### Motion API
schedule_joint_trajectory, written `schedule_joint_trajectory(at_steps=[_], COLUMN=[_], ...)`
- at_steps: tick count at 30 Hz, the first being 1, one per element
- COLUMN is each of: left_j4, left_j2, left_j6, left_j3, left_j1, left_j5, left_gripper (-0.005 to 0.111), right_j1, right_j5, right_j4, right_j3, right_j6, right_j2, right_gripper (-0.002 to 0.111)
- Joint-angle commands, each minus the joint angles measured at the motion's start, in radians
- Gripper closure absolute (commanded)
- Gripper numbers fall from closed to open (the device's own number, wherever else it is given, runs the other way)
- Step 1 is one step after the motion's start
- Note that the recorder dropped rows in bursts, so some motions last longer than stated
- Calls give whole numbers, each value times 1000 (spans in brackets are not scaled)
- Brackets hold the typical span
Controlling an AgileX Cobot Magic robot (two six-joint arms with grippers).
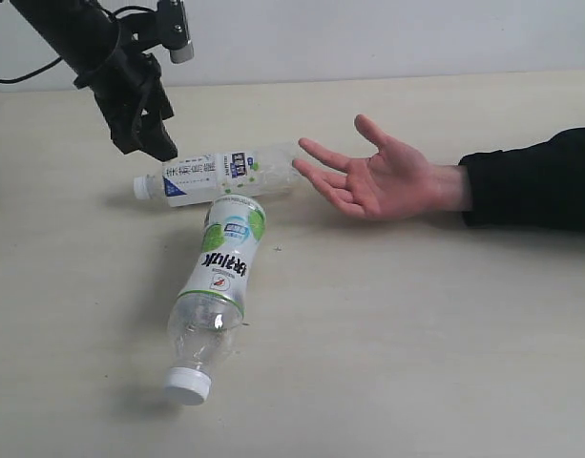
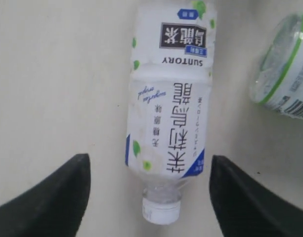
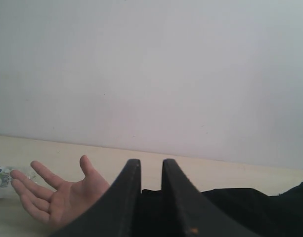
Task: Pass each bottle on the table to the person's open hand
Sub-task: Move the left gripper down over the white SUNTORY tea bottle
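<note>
Only exterior view shows green-labelled bottle's [image 1: 219, 286] cap.

Pale cream desk [image 1: 416, 334]; clear bottle [image 1: 219, 298] with white-and-green label, black lettering and white cap. Second clear bottle [image 1: 216, 174], white label with blue corners, green dots, dark characters, white cap. Light-skinned hand [image 1: 383, 181] with black sleeve [image 1: 531, 178]; black fingers [image 2: 52, 197].

White-blue bottle [image 2: 168, 111] lies on the table [image 2: 57, 84] between spread end effector [image 2: 149, 197] fingers

Two bottles [image 1: 220, 224] lie close together, one at the open hand [image 1: 383, 176]; table [image 1: 445, 343] elsewhere bare
</note>
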Motion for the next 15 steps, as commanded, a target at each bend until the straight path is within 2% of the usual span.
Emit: schedule_joint_trajectory(at_steps=[1, 6, 11, 15], left_j4=[-16, -12, -14, -10], left_j2=[20, 33, 57, 75], left_j6=[0, -8, -27, -29], left_j3=[-8, -8, -8, -8], left_j1=[-34, -66, -80, -80], left_j5=[-3, -26, -64, -103], left_gripper=[39, 39, 29, 28], right_j1=[-5, -5, -5, -5], right_j5=[-1, -1, -1, -1], right_j4=[4, 4, 4, 4], right_j3=[5, 5, 5, 5], right_j6=[-6, -6, -6, -6], right_j2=[-7, -7, -7, -7], right_gripper=[91, 91, 91, 91])
